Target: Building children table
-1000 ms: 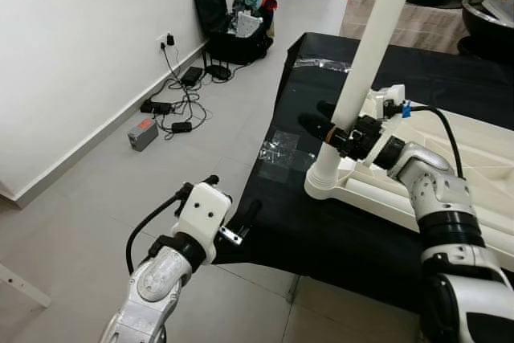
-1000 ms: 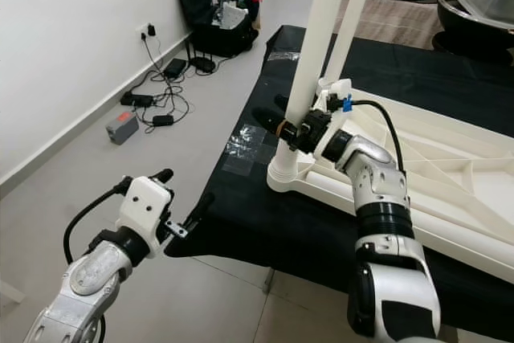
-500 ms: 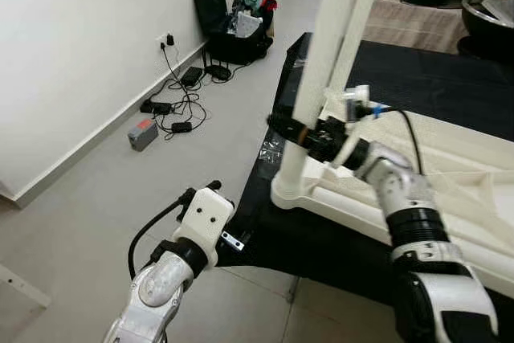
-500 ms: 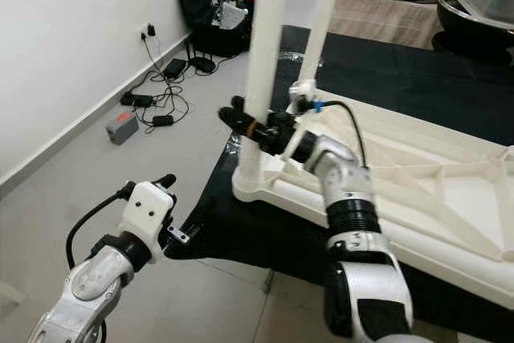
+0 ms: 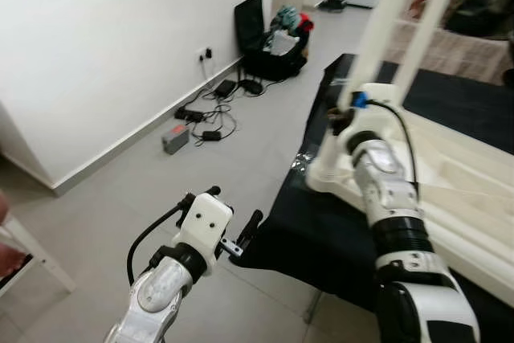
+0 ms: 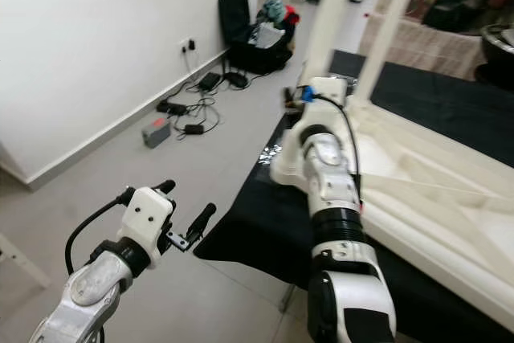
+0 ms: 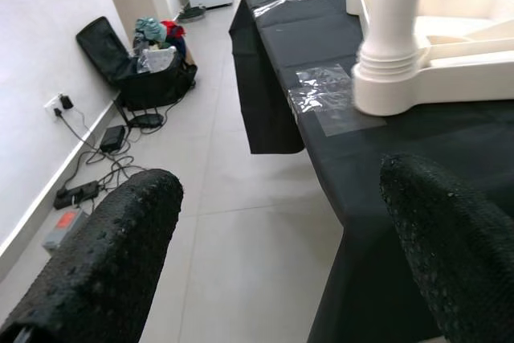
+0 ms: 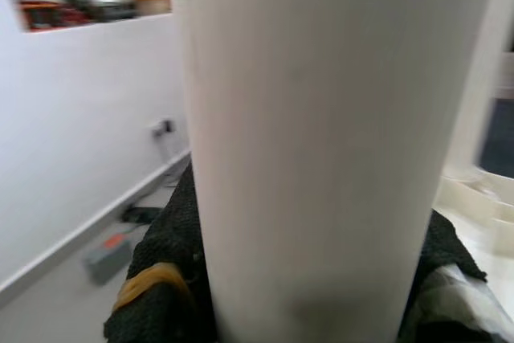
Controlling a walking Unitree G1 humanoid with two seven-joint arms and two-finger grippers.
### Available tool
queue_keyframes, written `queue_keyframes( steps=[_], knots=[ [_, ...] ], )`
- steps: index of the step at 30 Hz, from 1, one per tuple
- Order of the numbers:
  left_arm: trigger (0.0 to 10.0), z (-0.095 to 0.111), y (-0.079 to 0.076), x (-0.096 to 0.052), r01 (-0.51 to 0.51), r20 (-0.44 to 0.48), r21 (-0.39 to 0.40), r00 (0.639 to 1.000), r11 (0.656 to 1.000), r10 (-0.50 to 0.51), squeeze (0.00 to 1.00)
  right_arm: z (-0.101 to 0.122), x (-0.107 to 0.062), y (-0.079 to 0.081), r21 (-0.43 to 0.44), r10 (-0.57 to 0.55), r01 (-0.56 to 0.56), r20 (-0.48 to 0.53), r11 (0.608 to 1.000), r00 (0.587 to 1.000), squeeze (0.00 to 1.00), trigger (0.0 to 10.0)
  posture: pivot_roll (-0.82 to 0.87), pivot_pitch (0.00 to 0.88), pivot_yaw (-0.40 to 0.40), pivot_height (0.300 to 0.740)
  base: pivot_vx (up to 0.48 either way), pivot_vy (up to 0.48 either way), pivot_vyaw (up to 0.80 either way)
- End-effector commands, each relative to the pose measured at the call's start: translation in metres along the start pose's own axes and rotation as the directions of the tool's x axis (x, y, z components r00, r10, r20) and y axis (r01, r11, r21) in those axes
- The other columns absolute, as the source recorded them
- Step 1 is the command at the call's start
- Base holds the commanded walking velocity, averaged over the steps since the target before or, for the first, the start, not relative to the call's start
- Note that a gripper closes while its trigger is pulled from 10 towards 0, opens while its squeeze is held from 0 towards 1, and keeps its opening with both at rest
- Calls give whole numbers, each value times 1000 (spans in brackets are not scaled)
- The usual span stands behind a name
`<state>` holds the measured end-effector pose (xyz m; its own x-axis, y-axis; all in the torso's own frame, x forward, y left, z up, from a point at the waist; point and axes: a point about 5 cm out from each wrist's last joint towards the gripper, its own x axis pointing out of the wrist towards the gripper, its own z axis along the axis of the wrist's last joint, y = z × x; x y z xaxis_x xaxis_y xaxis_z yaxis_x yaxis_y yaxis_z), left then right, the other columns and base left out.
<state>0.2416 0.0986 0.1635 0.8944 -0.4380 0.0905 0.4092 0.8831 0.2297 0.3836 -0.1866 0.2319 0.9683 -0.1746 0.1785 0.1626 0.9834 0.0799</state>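
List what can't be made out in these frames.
- Right gripper: its fingers are behind its own wrist in the eye views; the wrist view shows them hugging the table leg.
- Leg tops: cut off by the eye views' top edge.
- Tabletop: far end cut off at right edge.

Bare tiled floor [image 5: 241, 150] is lying open between the white wall [image 5: 104, 46] and the black-covered table [image 6: 265, 222], giving the left gripper [image 5: 241, 234] free passage there. Cables and a power strip [image 5: 201, 114] are cluttering the skirting, and an open black suitcase [image 5: 269, 38] is blocking the far end. On the table, the upturned white tabletop [image 5: 458, 190] and its upright legs [image 5: 385, 30] are crowding the corner, the right gripper's fingers [image 8: 161, 279] pressing either side of the nearest one.
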Motion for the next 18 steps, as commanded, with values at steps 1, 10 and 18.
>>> queue_keyframes(
  steps=[1,10,18],
  knots=[
    [10000,-3,-3,0,11,-14,1,1000,1000,-11,0,-11,-9,-25,-38,-211,209,-54,977,976,0,0,110,97,-56,740,0,0,0],
    [10000,-3,-5,-2,7,-14,-5,1000,1000,-7,0,-13,-15,6,64,-234,239,-64,969,970,0,10000,108,102,-53,740,0,0,0],
    [10000,-4,-6,-2,12,-16,-10,1000,1000,-12,0,3,-7,16,148,59,-69,71,987,996,0,10000,105,103,-54,740,0,0,0]
  ],
)
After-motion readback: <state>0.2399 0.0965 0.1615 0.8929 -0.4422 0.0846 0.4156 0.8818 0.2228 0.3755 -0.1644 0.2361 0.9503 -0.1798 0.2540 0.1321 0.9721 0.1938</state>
